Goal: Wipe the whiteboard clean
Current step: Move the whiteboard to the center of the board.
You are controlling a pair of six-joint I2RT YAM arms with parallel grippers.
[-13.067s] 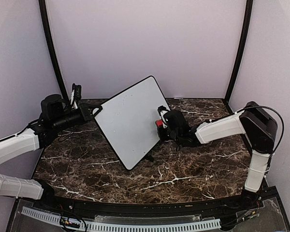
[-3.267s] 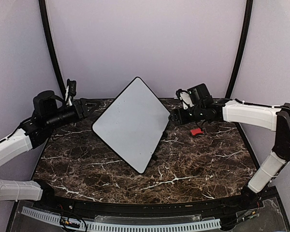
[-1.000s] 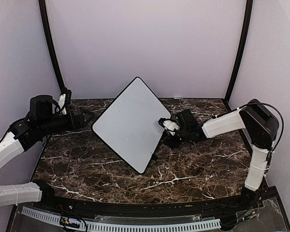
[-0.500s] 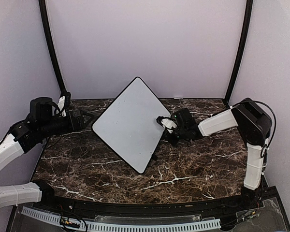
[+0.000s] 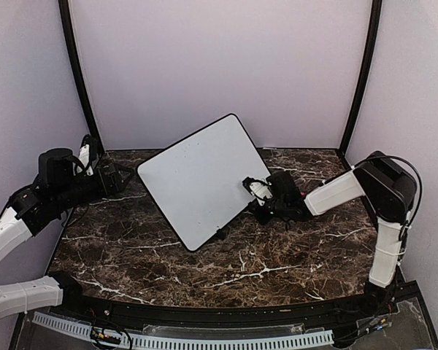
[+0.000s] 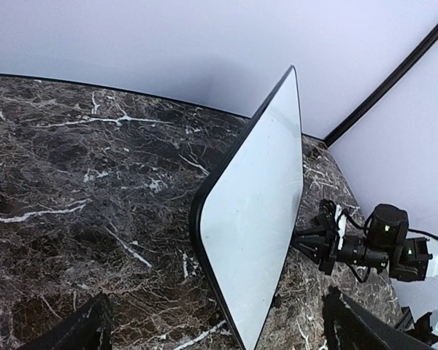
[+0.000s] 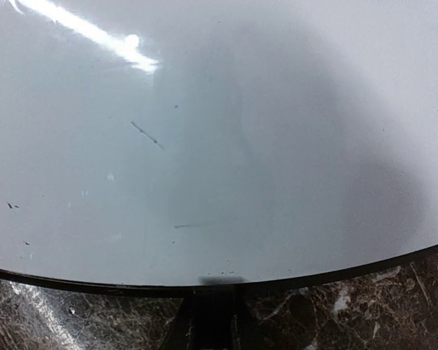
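Note:
The whiteboard [image 5: 197, 179] stands tilted on a corner in the middle of the marble table. Its white face is almost bare, with only a few faint dark specks and short streaks [image 7: 146, 135]. My right gripper [image 5: 251, 191] is at the board's right edge, and in the right wrist view its fingers [image 7: 215, 310] are shut together on the thin black frame of the whiteboard [image 7: 219, 109]. My left gripper [image 5: 118, 177] hovers left of the board, apart from it. It is open, with the whiteboard [image 6: 259, 219] showing between its widely spread fingertips [image 6: 87, 332].
The dark marble table [image 5: 277, 255] is closed in by lavender walls at the back and sides. Black poles [image 5: 77, 73] [image 5: 361, 73] stand at the two back corners. The right arm [image 5: 336, 191] lies low across the right half of the table.
The right gripper has closed on the board's right edge. The board has turned, its top corner swinging to the right. The left gripper has drawn back slightly to the left.

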